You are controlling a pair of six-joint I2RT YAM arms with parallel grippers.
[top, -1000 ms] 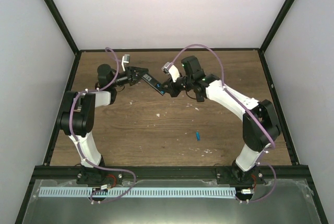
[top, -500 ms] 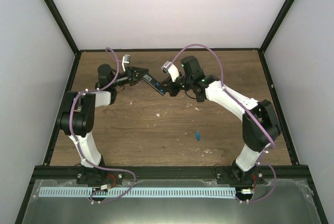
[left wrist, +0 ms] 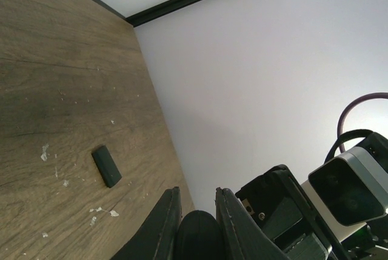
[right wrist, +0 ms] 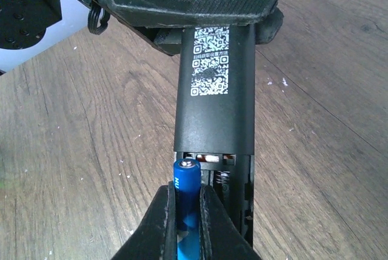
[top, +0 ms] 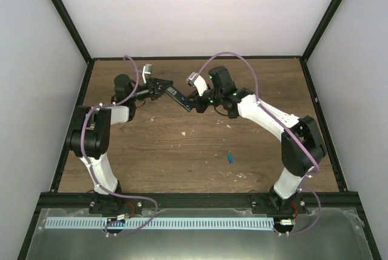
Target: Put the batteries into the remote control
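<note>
Left gripper [left wrist: 197, 210] clamped on the dark end of the remote control [left wrist: 197, 237], small black cover piece [left wrist: 107, 166] on the wooden table [left wrist: 54, 84] among pale specks [left wrist: 44, 151], white wall [left wrist: 260, 72] behind.

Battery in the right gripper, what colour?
The battery is bright blue; right wrist view shows it best.

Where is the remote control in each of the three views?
Top external: the remote control lies far centre, between the two arms.
Left wrist: only its dark end, bottom edge, between the fingers.
Right wrist: centre, above the held battery.
Shared landmark: the left gripper clamping it.
</note>
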